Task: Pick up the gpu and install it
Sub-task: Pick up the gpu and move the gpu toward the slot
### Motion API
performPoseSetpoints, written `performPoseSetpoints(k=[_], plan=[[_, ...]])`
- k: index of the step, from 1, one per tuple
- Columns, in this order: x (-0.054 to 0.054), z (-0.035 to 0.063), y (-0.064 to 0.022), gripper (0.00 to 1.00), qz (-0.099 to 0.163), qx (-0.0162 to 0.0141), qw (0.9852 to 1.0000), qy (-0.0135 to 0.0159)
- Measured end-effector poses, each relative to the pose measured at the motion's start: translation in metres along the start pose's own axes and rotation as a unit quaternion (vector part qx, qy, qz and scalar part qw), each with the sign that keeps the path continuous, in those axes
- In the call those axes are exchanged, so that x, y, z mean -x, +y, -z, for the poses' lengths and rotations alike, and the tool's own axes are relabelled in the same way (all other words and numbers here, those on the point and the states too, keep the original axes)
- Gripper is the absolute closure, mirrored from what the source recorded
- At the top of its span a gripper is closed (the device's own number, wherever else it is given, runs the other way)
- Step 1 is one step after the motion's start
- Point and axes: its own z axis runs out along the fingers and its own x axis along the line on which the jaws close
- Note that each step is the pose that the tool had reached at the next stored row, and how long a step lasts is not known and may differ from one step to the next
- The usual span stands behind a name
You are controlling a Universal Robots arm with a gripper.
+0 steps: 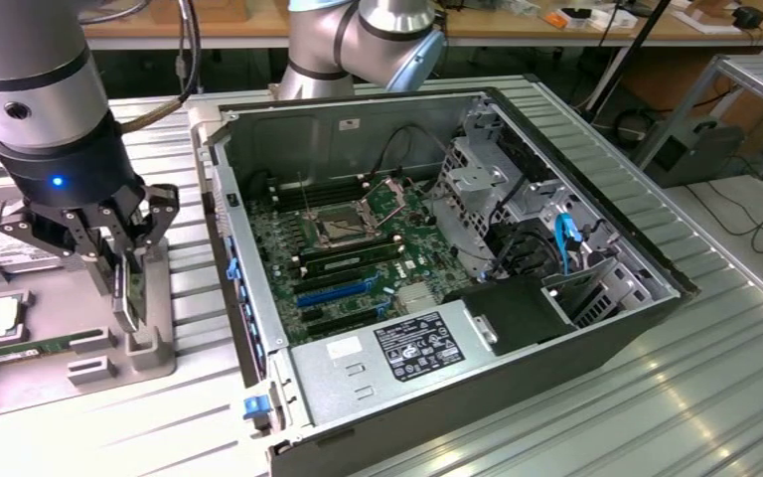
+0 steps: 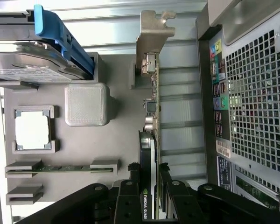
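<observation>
Silver bracket [image 2: 155, 32] ends the gpu [image 2: 150, 144] clamped in the claw [image 2: 148, 179], seen wrist-side.

Exterior view: high, oblique over computer case [image 1: 540, 388]; wrist view: close, down onto parts tray [image 2: 84, 147] (shared)

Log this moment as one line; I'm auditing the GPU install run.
gripper: shut on gpu | gpu: held above grey tray | computer case: open, gpu not in it
</observation>
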Motion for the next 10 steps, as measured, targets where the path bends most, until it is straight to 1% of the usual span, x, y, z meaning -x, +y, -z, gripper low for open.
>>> performPoseSetpoints(k=[1, 6, 8, 10], plan=[[0.000, 0.0039, 0.0002, 0.73, 0.000, 0.0000, 1.0000, 0.0000], [0.000, 0.0157, 0.0006, 0.73, 0.000, 0.0000, 1.0000, 0.0000], [0.001, 0.0229, 0.0009, 0.73, 0.000, 0.0000, 1.0000, 0.0000], [0.001, 0.0273, 0.0011, 0.73, 0.000, 0.0000, 1.0000, 0.0000]])
